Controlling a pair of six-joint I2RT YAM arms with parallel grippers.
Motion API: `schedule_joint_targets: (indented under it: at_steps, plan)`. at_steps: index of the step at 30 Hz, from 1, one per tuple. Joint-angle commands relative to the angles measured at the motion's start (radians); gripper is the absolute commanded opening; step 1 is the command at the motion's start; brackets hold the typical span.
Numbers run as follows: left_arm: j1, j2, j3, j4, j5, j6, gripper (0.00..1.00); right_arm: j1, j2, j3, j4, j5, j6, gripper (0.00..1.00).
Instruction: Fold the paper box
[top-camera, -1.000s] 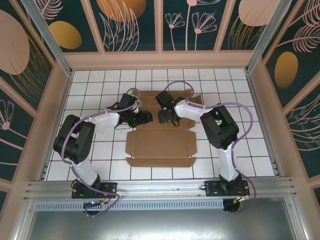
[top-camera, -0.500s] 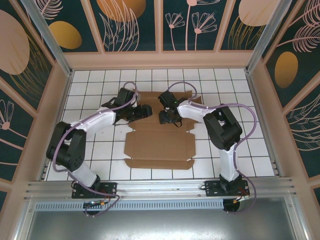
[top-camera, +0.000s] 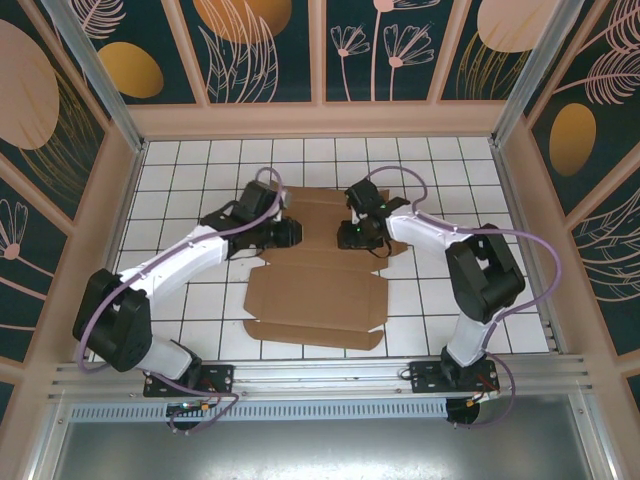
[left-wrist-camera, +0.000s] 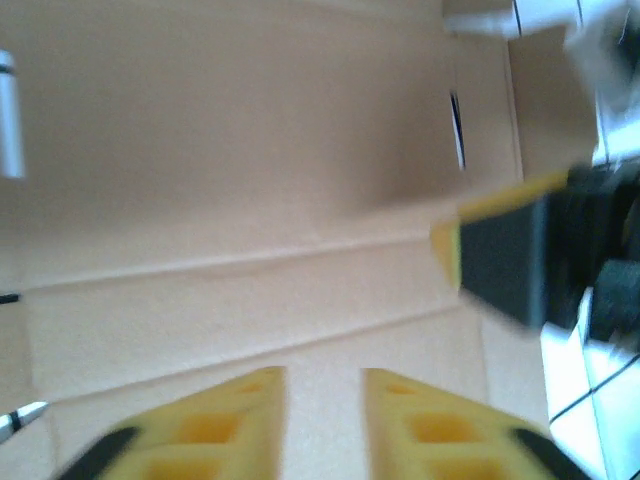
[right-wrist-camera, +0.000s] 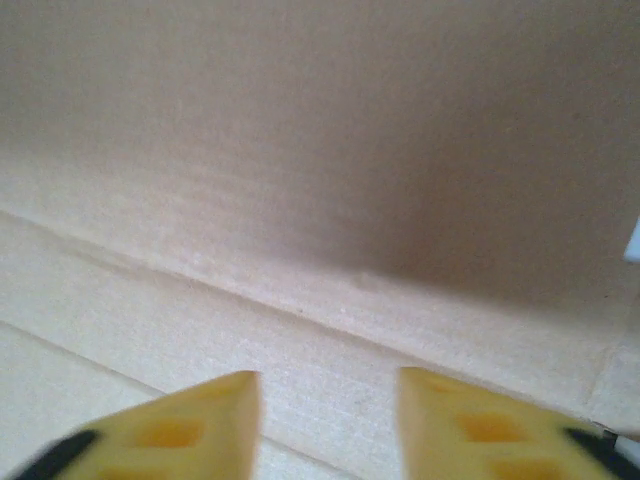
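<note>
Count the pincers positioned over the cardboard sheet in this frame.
2. The left pincer is over the far-left part of the flat paper box. The right pincer is over its far-right part, with its tips pointing toward the left one. None looks hidden.

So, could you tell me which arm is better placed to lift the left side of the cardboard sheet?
Left, probably: the left arm ends over the cardboard sheet's far left part, near that edge, while the right arm ends over the far right part.

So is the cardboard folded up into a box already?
No, the cardboard lies spread out mostly flat on the tiled table, its flaps not folded up.
</note>
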Motion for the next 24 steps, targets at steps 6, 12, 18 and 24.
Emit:
schedule_joint_targets:
  at_steps: [6,12,18,24]
  plan:
    - [-0.069,0.076,-0.194,0.2,0.1,-0.077,0.0,-0.023,0.085,0.036,0.026,-0.096,-0.046,0.0]
    - [-0.069,0.216,-0.165,0.133,0.057,-0.063,0.0,-0.025,0.203,0.096,-0.029,-0.06,-0.047,0.0]
    - [-0.065,0.349,-0.142,0.117,0.037,-0.044,0.0,-0.031,0.234,0.078,-0.038,-0.01,-0.05,0.0]
    - [-0.029,0.445,-0.068,0.085,0.015,-0.02,0.0,-0.073,0.182,0.02,-0.033,0.053,-0.04,0.0]
